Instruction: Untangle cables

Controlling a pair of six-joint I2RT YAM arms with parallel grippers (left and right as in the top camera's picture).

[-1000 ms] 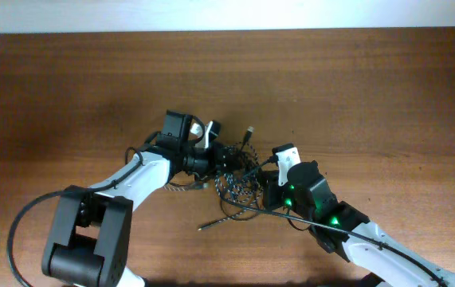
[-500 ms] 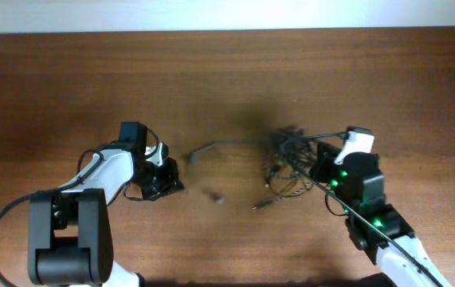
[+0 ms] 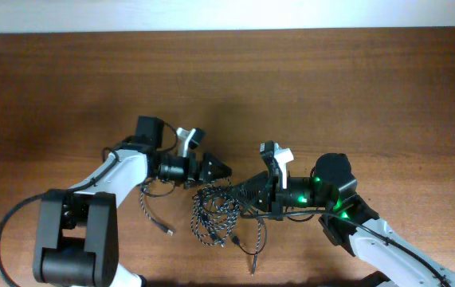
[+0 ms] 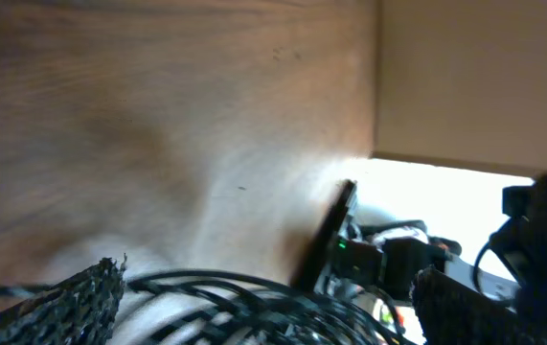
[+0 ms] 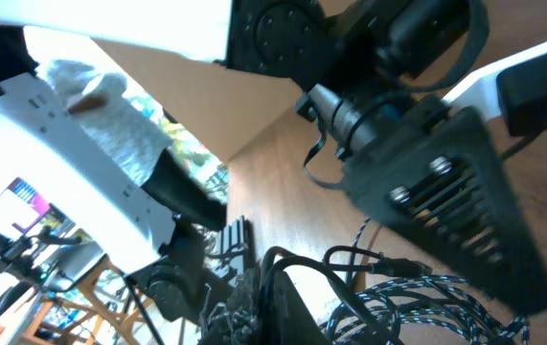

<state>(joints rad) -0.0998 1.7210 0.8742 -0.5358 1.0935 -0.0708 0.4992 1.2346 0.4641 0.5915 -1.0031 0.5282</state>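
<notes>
On table, cables (tails frontward)

Overhead: high, straight down, whole table, 2 arms. Left wrist: low, very near table, facing right arm. Right wrist: close, tilted, facing left gripper. All 3 share cables at centre between arms.

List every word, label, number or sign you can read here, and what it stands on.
None readable: the cables and table bear no text.
A coloured mark on the white panel, right wrist view, is too blurred to read.
</notes>
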